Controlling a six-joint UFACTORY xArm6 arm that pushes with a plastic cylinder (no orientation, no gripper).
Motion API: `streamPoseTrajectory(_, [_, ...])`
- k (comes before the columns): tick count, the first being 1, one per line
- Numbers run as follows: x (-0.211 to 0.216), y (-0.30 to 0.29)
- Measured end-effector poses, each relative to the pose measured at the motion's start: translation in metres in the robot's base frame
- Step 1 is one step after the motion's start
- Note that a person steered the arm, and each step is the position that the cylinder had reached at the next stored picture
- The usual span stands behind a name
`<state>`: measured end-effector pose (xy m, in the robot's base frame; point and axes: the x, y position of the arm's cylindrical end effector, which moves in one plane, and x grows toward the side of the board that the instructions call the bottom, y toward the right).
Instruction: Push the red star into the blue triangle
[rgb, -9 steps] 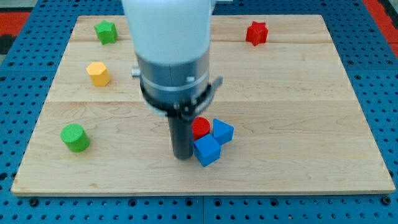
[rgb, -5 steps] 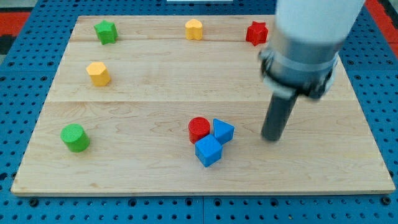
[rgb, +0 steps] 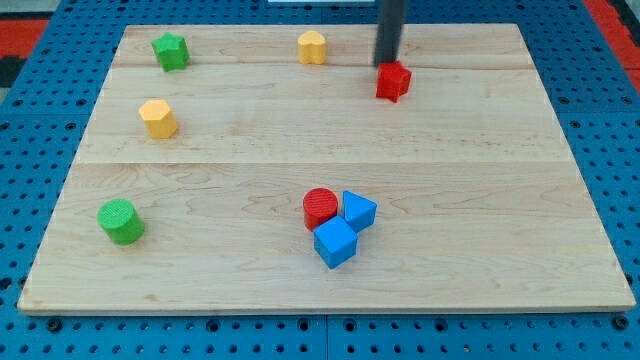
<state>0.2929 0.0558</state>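
The red star (rgb: 393, 81) lies near the view's top, right of centre. My tip (rgb: 386, 64) stands just above it in the view, at its upper left edge, touching or nearly touching. The blue triangle (rgb: 358, 211) lies lower down near the middle of the board, packed against a red cylinder (rgb: 320, 207) on its left and a blue cube (rgb: 334, 242) below it. The star is well apart from the triangle, towards the view's top.
A green star (rgb: 170, 50) is at the top left. A yellow block (rgb: 313, 46) is at the top centre, a yellow hexagon (rgb: 158, 118) at the left, a green cylinder (rgb: 121, 221) at the lower left. The wooden board (rgb: 500, 200) sits on blue pegboard.
The rod has swung from beside the blue blocks across to the view's top. The red star has slid down and left from its earlier place. The other blocks have not moved.
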Motion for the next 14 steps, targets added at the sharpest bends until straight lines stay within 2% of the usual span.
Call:
streamPoseTrajectory(1, [0.020,0.017])
streamPoseTrajectory(2, [-0.041,0.023])
streamPoseTrajectory(3, [0.006,0.036])
streamPoseTrajectory(4, [0.078,0.013])
streamPoseTrajectory(6, [0.032,0.011])
streamPoseTrajectory(7, [0.026,0.011])
streamPoseTrajectory(11, [0.023,0.013])
streamPoseTrajectory(13, [0.024,0.032])
streamPoseTrajectory(14, [0.089,0.011])
